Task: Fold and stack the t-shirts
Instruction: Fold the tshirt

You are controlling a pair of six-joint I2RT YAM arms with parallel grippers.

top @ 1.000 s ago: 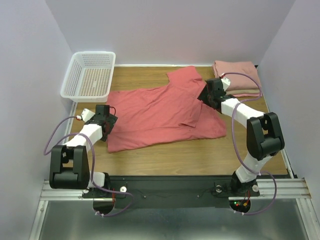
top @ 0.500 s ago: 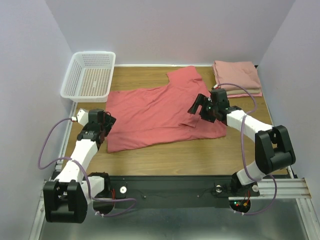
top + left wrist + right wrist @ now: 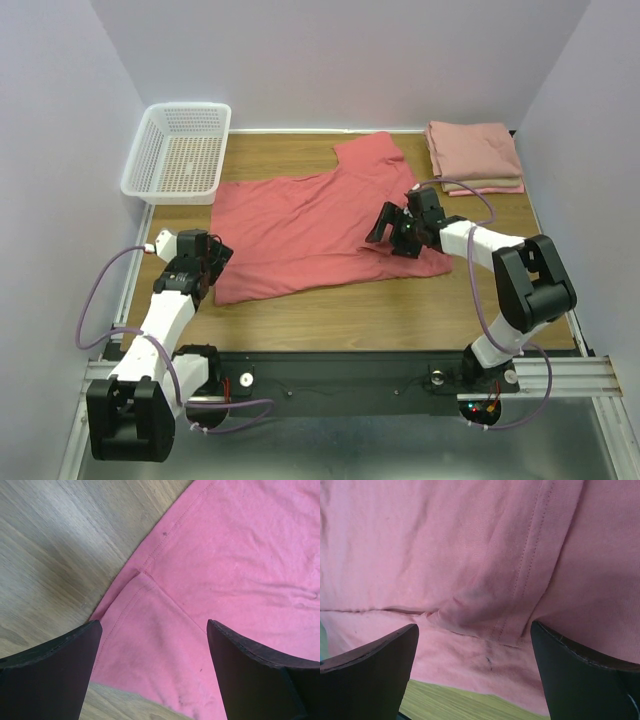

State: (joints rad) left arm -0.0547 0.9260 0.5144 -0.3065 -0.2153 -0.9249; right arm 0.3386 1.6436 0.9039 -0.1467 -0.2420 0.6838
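Observation:
A coral-red t-shirt (image 3: 310,225) lies spread across the middle of the wooden table, with a fold near its right side. My left gripper (image 3: 213,262) stands open over the shirt's near left corner (image 3: 240,555), a hem seam between its fingers and nothing held (image 3: 152,625). My right gripper (image 3: 386,230) hangs open over the folded flap at the shirt's right part (image 3: 445,545), close above the cloth, holding nothing (image 3: 474,626). A folded salmon-pink t-shirt (image 3: 474,148) rests on a folded beige one (image 3: 490,186) at the back right.
A white lattice basket (image 3: 180,150) stands at the back left corner. Bare wood (image 3: 330,310) runs along the near edge in front of the shirt. Lilac walls close in the table on three sides.
Both grippers have opened wider. The right gripper has come forward and left from beside the folded stack to above the shirt's flap. The left arm has stretched out, its gripper shifting slightly nearer.

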